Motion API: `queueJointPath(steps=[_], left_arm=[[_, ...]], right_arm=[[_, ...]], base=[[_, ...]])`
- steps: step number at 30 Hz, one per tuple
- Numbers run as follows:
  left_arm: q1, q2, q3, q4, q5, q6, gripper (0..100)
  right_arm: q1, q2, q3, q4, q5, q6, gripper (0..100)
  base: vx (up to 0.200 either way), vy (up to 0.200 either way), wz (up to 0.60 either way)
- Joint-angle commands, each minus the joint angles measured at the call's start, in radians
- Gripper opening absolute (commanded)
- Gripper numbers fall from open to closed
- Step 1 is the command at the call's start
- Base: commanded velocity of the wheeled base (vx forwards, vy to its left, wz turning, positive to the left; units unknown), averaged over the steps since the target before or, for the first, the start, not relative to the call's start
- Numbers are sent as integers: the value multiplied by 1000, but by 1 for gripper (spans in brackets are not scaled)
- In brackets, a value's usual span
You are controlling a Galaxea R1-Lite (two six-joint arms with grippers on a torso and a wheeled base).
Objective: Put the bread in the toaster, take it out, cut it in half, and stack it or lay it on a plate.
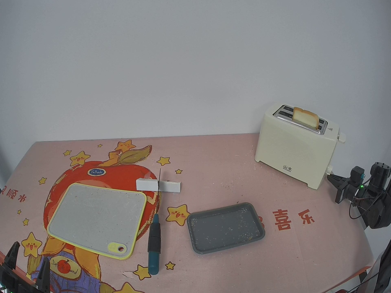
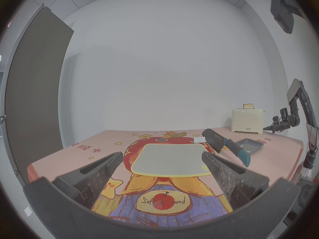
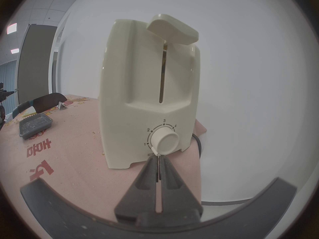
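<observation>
Bread stands in the toaster at right — right claw closed at its dial, left claw open.

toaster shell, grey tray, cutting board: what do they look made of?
Toaster: likely moulded plastic, cream with a soft sheen and rounded, seamless corners. The slot plate on top looks like brushed metal.
Tray: dark grey, matte, rounded rim. Plastic or silicone, can't tell which.
Cutting board: probably plastic, matte speckled grey face with a yellow-green edge band.
</observation>
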Motion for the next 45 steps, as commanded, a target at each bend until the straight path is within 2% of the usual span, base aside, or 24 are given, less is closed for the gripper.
queueJointPath(steps=[1, 45], left_arm=[[0, -10, 16, 0, 0, 0, 100], [0, -10, 16, 0, 0, 0, 100]], right_arm=[[0, -4, 0, -3, 1, -1, 0], [36, -10, 27, -39, -6, 1, 0]], base=[[0, 0, 0], [0, 0, 0]])
